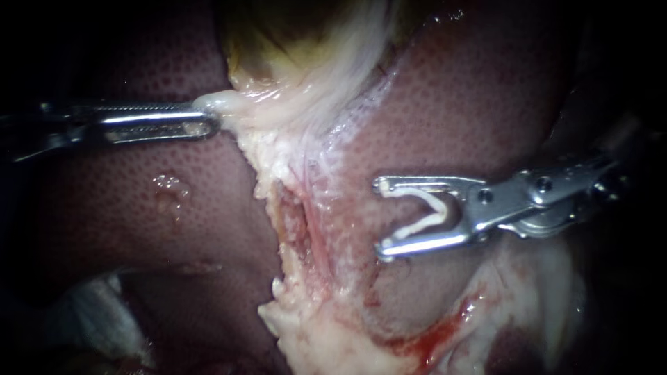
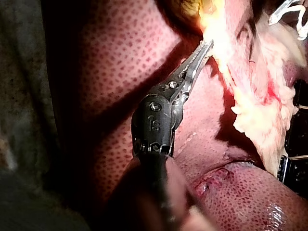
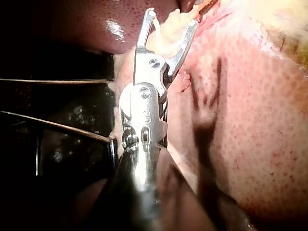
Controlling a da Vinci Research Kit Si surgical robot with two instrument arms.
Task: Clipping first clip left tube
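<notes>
Clip (image 1: pixel 442 208), white and spread in a V, sits between the 2 jaws of the right instrument (image 1: pixel 381 219), which stand wide apart and hold it by its 2 arms, its mouth facing the pale tissue band (image 1: pixel 313 173) from just right of that band, not touching. At the band's upper left edge the left instrument (image 1: pixel 208 119) has its jaws clamped on a pale fold of it; the gallbladder (image 1: pixel 299 42) lies above the band, the liver (image 1: pixel 472 104) on either side.

Endoscope close above the liver (image 1: pixel 139 208); wrist cameras (oblique, close) share it.
</notes>
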